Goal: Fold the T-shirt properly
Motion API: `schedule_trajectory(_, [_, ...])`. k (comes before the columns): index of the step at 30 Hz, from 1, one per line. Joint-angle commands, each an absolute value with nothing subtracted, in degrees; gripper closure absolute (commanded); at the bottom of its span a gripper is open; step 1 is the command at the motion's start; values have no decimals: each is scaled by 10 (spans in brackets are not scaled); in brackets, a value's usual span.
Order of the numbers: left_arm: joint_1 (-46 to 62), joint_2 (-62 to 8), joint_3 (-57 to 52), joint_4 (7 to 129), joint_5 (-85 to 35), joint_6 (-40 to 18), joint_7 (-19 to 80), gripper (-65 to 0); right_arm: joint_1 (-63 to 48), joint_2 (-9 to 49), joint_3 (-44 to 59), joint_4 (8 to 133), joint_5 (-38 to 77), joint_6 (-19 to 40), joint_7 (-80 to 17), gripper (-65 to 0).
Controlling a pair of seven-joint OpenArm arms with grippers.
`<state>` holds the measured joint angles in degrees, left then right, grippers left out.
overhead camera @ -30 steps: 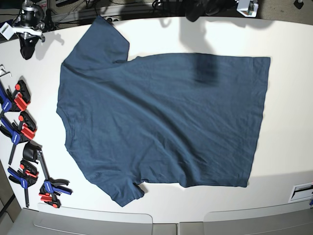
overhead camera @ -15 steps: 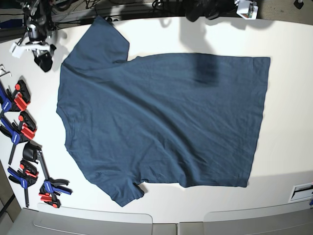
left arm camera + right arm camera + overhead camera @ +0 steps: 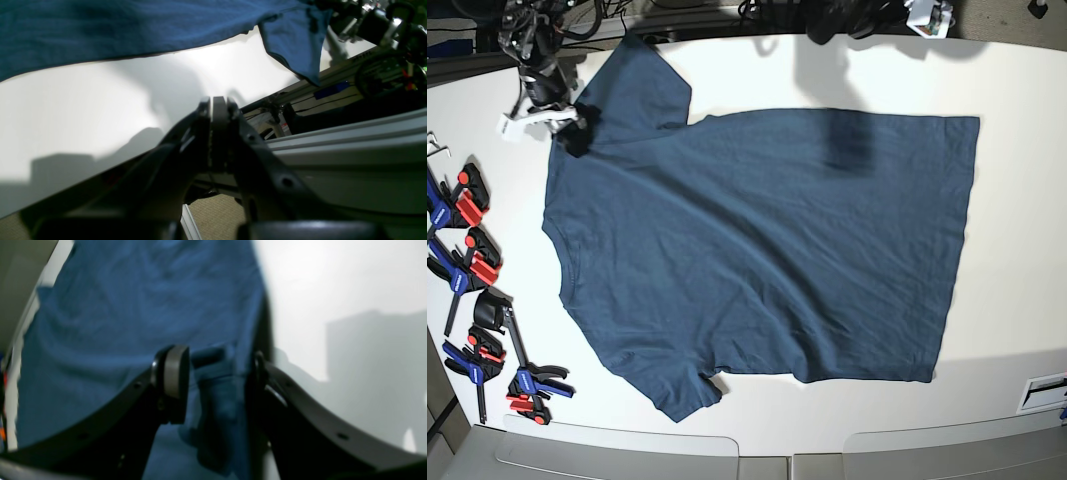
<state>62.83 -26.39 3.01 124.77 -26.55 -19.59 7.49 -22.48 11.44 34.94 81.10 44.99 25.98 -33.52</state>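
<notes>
The dark navy T-shirt (image 3: 757, 240) lies spread flat on the white table (image 3: 1017, 250), collar to the left and hem to the right. My right gripper (image 3: 577, 136) is at the shirt's far-left shoulder, by the far sleeve (image 3: 632, 90). In the right wrist view it (image 3: 217, 373) is open, with a bunched edge of the shirt (image 3: 213, 396) between its jaws. My left gripper (image 3: 817, 30) hangs over the table's far edge. In the left wrist view it (image 3: 218, 103) is shut and empty, and the shirt (image 3: 100, 30) lies beyond it.
Several blue, red and black clamps (image 3: 472, 265) lie along the table's left edge, down to the front-left corner (image 3: 532, 388). A white label (image 3: 1042, 392) sits at the front right. Metal frame rails (image 3: 350, 143) and cables run behind the far edge.
My right arm has moved from the far-left corner of the table rightward onto the shirt's shoulder. The left arm and the shirt have hardly moved.
</notes>
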Motion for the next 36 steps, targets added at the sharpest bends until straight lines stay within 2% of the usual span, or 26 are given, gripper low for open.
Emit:
schedule_trajectory(1, [636,-267,29,1257,-264,-202,60,0,-224,120,347,816,444,259,-337,-235])
schedule_trajectory(2, [636,-265,29,1257,-246,-202,60,0,-222,120,345,816,445,259,-335,-233])
schedule_trajectory(4, [635,-256,29,1257,-191,-202,63,0,-222,120,345,816,445,259,-334,-186])
schedule_trajectory(7, [625,-242,29,1257,-144,-202,99,-4,-222,120,346,816,445,259,-335,-55])
schedule_trajectory(9, [609,-235,29,1257,-145,-202,142,-93,-223,119,346,816,444,259,-334,0])
schedule_trajectory(11, [589,-232,29,1257,-146,-202,185,-180,-222,119,346,816,439,259,-335,0])
schedule_trajectory(13, [569,-229,29,1257,-145,-201,215,-207,-223,119,346,816,434,259,-335,0])
schedule_trajectory(17, [535,-229,-10,1257,-144,-182,223,-207,-222,119,346,816,434,259,-335,0])
schedule_trajectory(22, [492,-229,-144,1257,-147,-180,257,-207,-223,119,346,816,435,259,-334,0])
schedule_trajectory(27, [451,-259,-319,1230,-266,-180,280,-207,-222,119,346,816,436,259,-334,0])
schedule_trajectory(32, [401,-288,-447,1117,-367,-194,281,-207,-222,119,346,816,436,259,-334,0])
schedule_trajectory(36, [354,-305,-486,973,-442,-214,309,-207,-222,119,346,816,436,259,-333,0])
